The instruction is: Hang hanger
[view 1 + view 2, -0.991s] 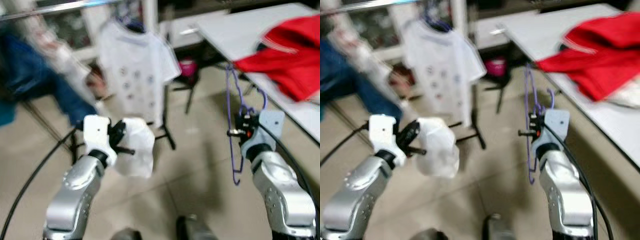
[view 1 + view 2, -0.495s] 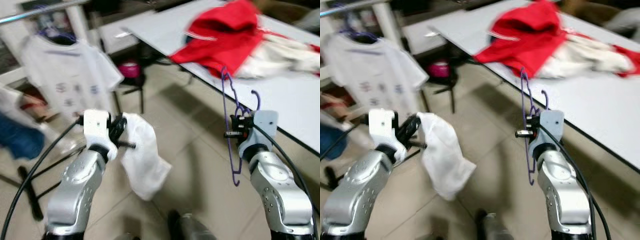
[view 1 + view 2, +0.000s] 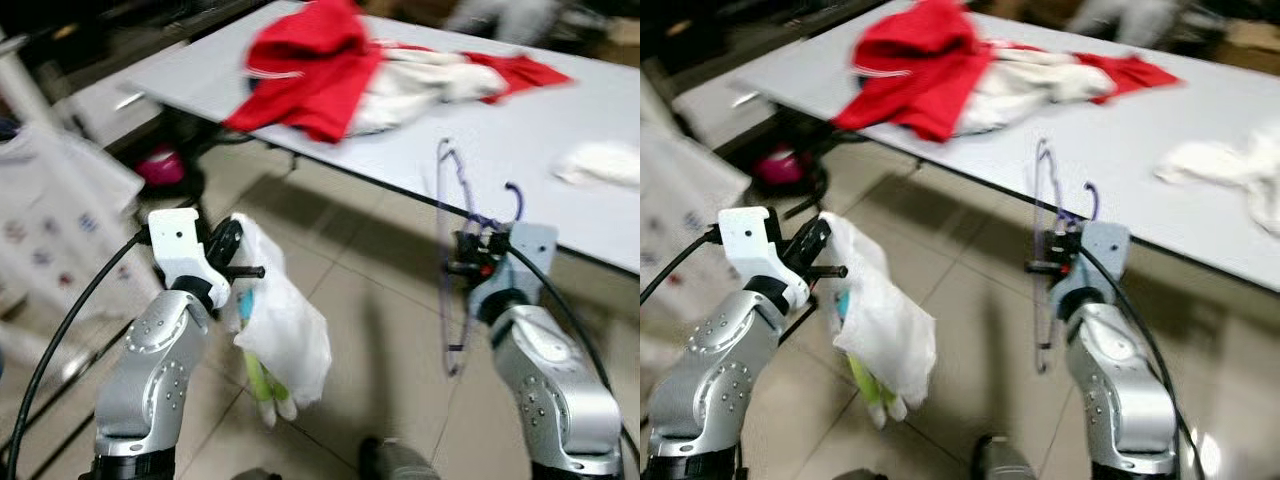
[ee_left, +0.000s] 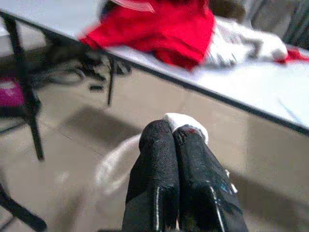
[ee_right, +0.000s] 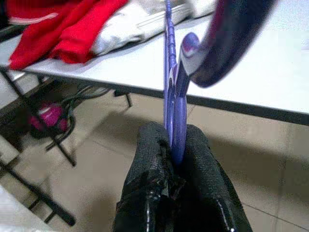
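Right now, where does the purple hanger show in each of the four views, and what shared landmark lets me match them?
Left eye view: hanger right of centre, upright, clamped in the right gripper.
Right eye view: hanger just right of centre, in front of the table edge.
Left wrist view: no hanger; the left gripper pinches a white cloth.
Right wrist view: hanger rises from between the fingers.
Shared landmark: red garment on the table.

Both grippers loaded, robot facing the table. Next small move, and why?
Probably bring the two loads together: the right gripper is shut on the purple hanger, upright beside the table, and the left gripper is shut on the white garment, which hangs off that gripper. Dressing looks like the step before hanging.
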Robot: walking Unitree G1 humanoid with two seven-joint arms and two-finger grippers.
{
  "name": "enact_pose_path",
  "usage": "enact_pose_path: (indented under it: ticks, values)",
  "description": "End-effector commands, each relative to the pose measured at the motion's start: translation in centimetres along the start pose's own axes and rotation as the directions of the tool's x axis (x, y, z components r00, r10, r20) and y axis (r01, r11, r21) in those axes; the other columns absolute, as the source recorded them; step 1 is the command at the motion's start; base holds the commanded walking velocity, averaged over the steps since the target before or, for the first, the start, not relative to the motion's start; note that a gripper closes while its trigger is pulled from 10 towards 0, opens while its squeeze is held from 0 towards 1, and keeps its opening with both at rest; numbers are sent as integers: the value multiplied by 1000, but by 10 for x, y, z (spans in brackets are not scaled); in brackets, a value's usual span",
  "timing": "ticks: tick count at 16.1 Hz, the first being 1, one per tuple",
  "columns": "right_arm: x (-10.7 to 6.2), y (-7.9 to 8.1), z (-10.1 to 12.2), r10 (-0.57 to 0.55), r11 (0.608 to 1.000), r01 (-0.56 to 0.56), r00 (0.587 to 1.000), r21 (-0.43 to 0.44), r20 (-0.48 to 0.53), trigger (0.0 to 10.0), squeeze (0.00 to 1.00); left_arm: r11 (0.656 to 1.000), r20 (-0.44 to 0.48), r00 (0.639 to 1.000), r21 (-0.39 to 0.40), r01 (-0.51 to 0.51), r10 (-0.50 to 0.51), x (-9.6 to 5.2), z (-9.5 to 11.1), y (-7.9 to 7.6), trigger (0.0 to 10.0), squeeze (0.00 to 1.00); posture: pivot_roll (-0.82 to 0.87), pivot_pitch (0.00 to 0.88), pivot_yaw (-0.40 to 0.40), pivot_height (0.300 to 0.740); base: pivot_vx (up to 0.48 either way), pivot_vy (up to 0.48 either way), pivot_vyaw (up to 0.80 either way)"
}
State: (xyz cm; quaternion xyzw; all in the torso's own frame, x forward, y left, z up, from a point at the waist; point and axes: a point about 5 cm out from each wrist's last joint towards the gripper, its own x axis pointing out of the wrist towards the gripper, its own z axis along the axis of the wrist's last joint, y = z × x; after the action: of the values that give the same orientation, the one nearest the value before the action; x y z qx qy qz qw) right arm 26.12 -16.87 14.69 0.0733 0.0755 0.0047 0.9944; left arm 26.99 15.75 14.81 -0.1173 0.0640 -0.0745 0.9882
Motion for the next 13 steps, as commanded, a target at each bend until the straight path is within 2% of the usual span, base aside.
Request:
enact_pose_path:
  ticks: [1, 2, 3, 4, 5, 6, 7, 9, 10, 11, 13]
  values:
    - [-2, -3, 6, -19, 1000, 19, 1000, -6, 22, 10000, 0, 999, -28, 1000, -31, -14, 13, -3, -2, 2, 10000, 0, -138, 112, 74, 740, 0, 0, -800]
    - [0, -2, 5, -32, 999, 32, 999, -18, 19, 10000, 0, 998, -39, 999, -66, -6, 4, -4, -4, 1, 10000, 0, -140, 107, 70, 740, 0, 0, -781]
    - [0, -2, 6, -32, 999, 32, 999, -26, 18, 10000, 0, 998, -39, 999, -64, -4, 1, -4, -4, 0, 10000, 0, -140, 107, 70, 740, 0, 0, -750]
    - [0, -3, 7, -32, 998, 33, 999, -62, 5, 10000, 0, 1000, 8, 1000, 15, -1, 1, -1, 0, -1, 10000, 0, -143, 108, 70, 740, 0, 0, -750]
    - [0, -5, 6, -30, 998, 30, 1000, -62, -3, 10000, 0, 999, 41, 999, 38, -11, 9, -1, 3, -1, 10000, 0, -138, 122, 74, 740, 0, 0, -750]
    - [-1, -7, 6, -30, 998, 30, 1000, -49, 2, 10000, 0, 1000, 49, 999, 10, -8, 8, -2, 5, 0, 10000, 0, -138, 122, 74, 740, 0, 0, -744]
    - [-2, -11, 9, -63, 991, 69, 996, -117, 59, 10000, 0, 998, 61, 996, 17, -66, 64, -3, 7, 6, 10000, 0, -145, 119, 72, 740, 0, 0, -750]
    - [-2, -9, 10, -33, 996, 37, 998, -76, 51, 10000, 0, 997, 63, 996, 15, -69, 68, -3, 9, 11, 10000, 0, -161, 103, 72, 740, 0, 0, -800]
    - [-1, -7, 15, -10, 997, 15, 998, -69, 67, 10000, 0, 994, 75, 995, 86, -69, 62, -1, 12, 11, 10000, 0, -165, 103, 72, 740, 0, 0, -800]
    - [1, -6, 21, -3, 998, 9, 996, -62, 85, 10000, 0, 983, 25, 997, 171, -72, 69, 0, 8, 9, 10000, 0, -163, 115, 77, 740, 0, 0, -800]
    - [0, -4, 20, 37, 995, -32, 998, -96, 49, 10000, 0, 983, 18, 1000, 182, -26, 23, -2, 7, 2, 10000, 0, -163, 117, 72, 740, 0, 0, -750]
